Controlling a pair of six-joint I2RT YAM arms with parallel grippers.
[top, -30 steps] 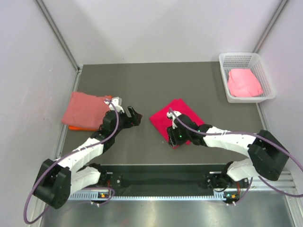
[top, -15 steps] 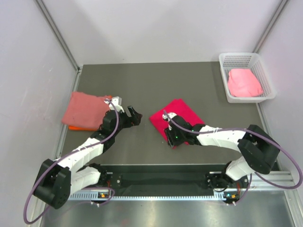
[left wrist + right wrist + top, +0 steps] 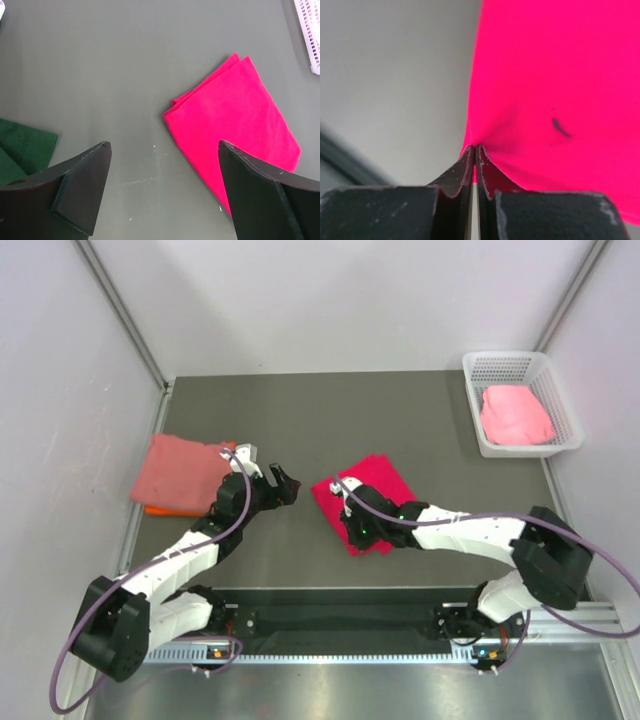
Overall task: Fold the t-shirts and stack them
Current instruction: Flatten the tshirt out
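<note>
The folded crimson-pink t-shirt (image 3: 362, 492) lies at mid-table; it also shows in the left wrist view (image 3: 235, 115) and fills the right wrist view (image 3: 555, 75). My right gripper (image 3: 352, 525) is shut on its near left edge (image 3: 475, 147), pinching the cloth. My left gripper (image 3: 284, 483) is open and empty, just left of that shirt, fingers (image 3: 80, 185) wide apart over bare table. A folded dusty salmon t-shirt (image 3: 182, 470) lies on an orange t-shirt (image 3: 160, 509) at the left. A light pink t-shirt (image 3: 515, 415) sits crumpled in the basket.
The white mesh basket (image 3: 478, 390) stands at the back right corner. Grey walls and metal rails border the table. A dark green patch (image 3: 22, 150) shows at the left of the left wrist view.
My right gripper has moved left along the crimson-pink shirt's near edge and dragged the shirt slightly left. The left arm has not moved.
</note>
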